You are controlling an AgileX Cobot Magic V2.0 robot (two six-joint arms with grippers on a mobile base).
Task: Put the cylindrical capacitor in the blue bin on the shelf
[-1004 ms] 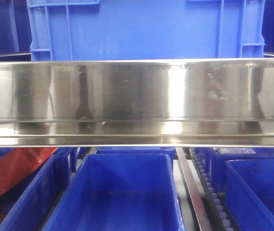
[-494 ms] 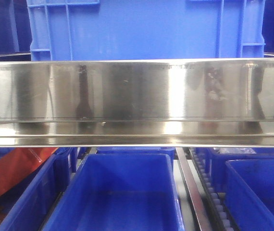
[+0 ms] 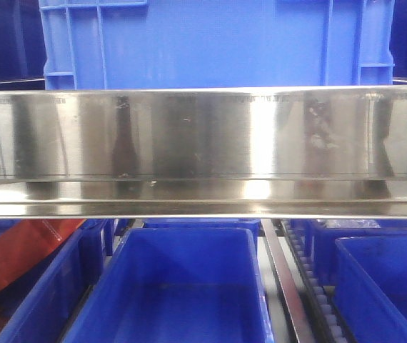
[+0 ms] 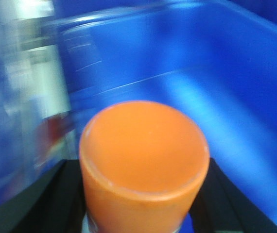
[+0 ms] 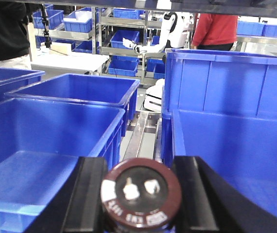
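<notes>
your right gripper (image 5: 140, 180) points forward, roughly level, low among the bin rims. it is clamped on the cylindrical capacitor (image 5: 141, 193), a black finger on each side, the dark round end with two terminals facing the wrist camera. the capacitor lines up with the gap between the near bin (image 5: 46, 141) and the neighbouring bin (image 5: 235, 160). your left gripper (image 4: 143, 199) grasps an orange cylinder (image 4: 143, 150) above the inside of a blue tub (image 4: 235, 97); that view is blurred. further out, the shelf (image 3: 203, 143) shows its steel rail across the front view, a blue crate (image 3: 218, 43) above and a lower bin (image 3: 182, 286) beneath.
</notes>
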